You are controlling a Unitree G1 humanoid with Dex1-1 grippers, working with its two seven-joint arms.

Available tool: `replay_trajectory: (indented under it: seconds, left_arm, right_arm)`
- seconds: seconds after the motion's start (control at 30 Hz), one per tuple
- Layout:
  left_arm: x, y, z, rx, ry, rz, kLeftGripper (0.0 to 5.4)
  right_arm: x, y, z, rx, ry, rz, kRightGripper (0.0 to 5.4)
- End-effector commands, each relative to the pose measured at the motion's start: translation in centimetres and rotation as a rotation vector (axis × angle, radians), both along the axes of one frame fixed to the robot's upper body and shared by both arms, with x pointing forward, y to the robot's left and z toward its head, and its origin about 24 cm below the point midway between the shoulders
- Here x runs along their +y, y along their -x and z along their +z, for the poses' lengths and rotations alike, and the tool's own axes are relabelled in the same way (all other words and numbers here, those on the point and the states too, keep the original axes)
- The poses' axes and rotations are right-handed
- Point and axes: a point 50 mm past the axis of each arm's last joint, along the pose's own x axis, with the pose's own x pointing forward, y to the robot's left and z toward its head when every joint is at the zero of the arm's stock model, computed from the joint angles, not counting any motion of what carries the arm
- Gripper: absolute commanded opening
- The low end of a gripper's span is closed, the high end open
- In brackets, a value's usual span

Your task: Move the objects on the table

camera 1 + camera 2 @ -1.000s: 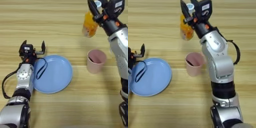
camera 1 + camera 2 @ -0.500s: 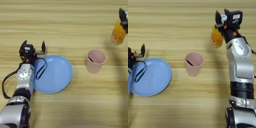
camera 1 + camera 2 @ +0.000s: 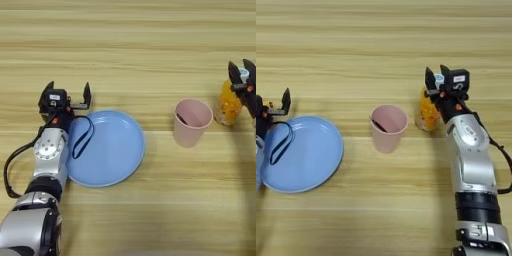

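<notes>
I've swung my right claw (image 3: 437,80) from the far side and brought the small orange juice bottle with white cap (image 3: 427,111) down onto the light wooden worktop (image 3: 381,45), just beside the pink plastic cup (image 3: 388,128). Its fingers still look closed on the cap, so I judge the bottle not yet released. My left claw (image 3: 67,97) sits wide open at the round blue plate (image 3: 107,150).
</notes>
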Motion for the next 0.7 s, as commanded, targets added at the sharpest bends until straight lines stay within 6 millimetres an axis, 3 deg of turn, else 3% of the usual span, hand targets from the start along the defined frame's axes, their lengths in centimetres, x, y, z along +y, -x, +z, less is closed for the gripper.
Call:
replay_trajectory:
  seconds: [0.03,0.1,0.13,0.7]
  left_arm:
    - [0.2,-0.3,0.4,-0.011,-0.015,-0.002,5.40]
    - [0.2,-0.3,0.4,-0.011,-0.015,-0.002,5.40]
    - [0.2,-0.3,0.4,-0.011,-0.015,-0.002,5.40]
    - [0.2,-0.4,0.4,-0.009,-0.016,-0.004,5.40]
  right_arm:
    - [-0.1,0.1,-0.9,0.029,0.000,-0.005,1.62]
    - [-0.1,0.2,-0.9,0.025,-0.002,-0.004,1.62]
    - [0.0,0.2,-0.8,0.022,-0.004,-0.001,1.91]
    - [0.2,0.6,1.0,-0.077,-0.016,-0.007,3.72]
